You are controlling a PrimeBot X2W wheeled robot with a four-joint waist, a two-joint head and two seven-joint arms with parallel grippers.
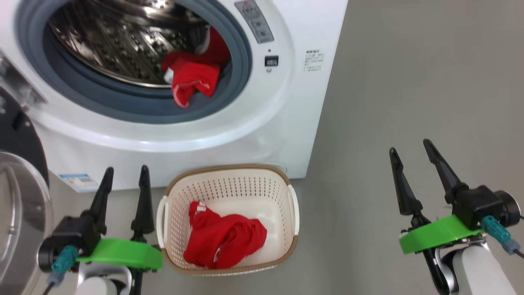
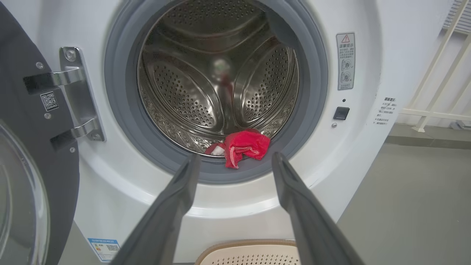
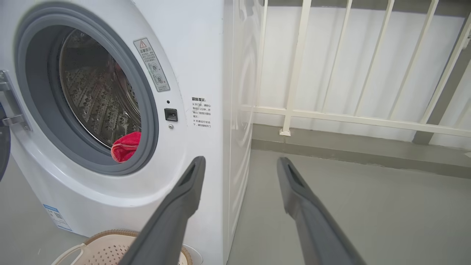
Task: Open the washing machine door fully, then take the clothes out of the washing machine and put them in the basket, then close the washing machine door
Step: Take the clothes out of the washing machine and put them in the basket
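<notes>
The white washing machine (image 1: pixel 229 135) stands with its black door (image 1: pixel 18 192) swung wide to the left. A red garment (image 1: pixel 192 76) lies at the drum's front lip, hanging over the grey gasket (image 2: pixel 244 145) (image 3: pixel 125 147). Another red garment (image 1: pixel 223 239) sits inside the cream basket (image 1: pixel 292 246) on the floor before the machine. My left gripper (image 1: pixel 125 176) is open and empty just left of the basket; in the left wrist view its fingers (image 2: pixel 235 160) point at the drum opening. My right gripper (image 1: pixel 411 149) hangs open and empty over bare floor to the right.
Grey floor (image 1: pixel 409 82) stretches to the right of the machine. A white railing (image 3: pixel 349 117) runs along the wall behind the machine's right side. The door's hinge (image 2: pixel 79 95) and glass bowl (image 2: pixel 18 206) sit at the left.
</notes>
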